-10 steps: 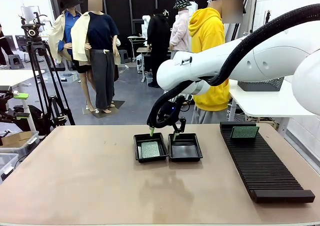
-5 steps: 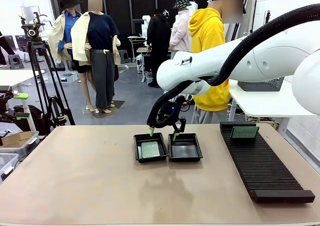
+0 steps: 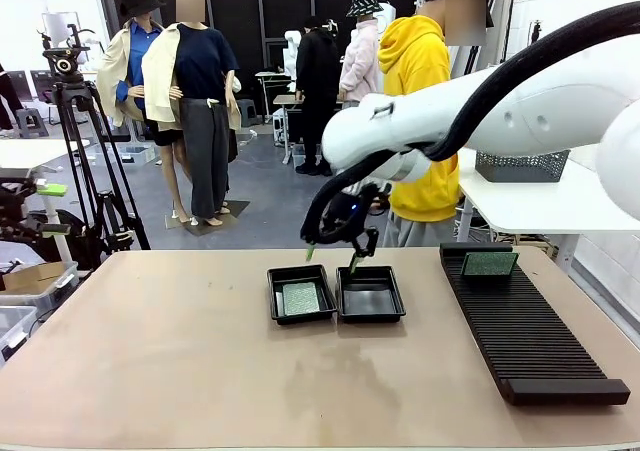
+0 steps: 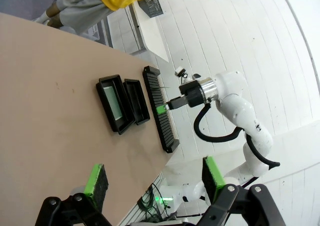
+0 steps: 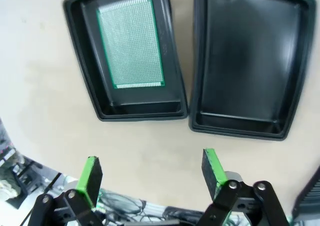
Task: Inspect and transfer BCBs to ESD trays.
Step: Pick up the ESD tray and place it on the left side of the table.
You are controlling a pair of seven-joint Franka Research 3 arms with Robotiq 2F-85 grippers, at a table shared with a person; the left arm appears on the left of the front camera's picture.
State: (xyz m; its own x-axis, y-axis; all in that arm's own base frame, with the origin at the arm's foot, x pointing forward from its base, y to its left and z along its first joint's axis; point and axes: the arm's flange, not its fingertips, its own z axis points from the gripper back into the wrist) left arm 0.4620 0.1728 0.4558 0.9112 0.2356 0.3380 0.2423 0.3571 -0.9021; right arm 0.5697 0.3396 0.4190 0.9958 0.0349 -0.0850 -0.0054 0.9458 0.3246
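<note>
As the right jaws stand wide open with nothing between them, above the two trays and touching neither, no board is held at this moment. The left jaws are open and empty too, high up and well apart from the work. One board (image 5: 131, 41) lies flat in the left tray (image 5: 142, 108). The right tray (image 5: 245, 60), just beside it, is empty. The second board (image 3: 489, 263) leans at the far end of the rack (image 3: 530, 341), on the right part of the surface (image 3: 200, 371).

I judge the boards to be light, thin and stiff, but easy to scratch or crack. It is better to pinch them on two opposite edges, not on the face. The board in the rack offers a free upper edge; the flat one would be hard to get under.

The right wrist view gives the fine grid of holes on the board and the bare floor of the right tray. The front view gives the board in the rack and the height of the right jaws. The left wrist view gives the trays, the rack and the right arm (image 4: 235, 98) together from the side.
</note>
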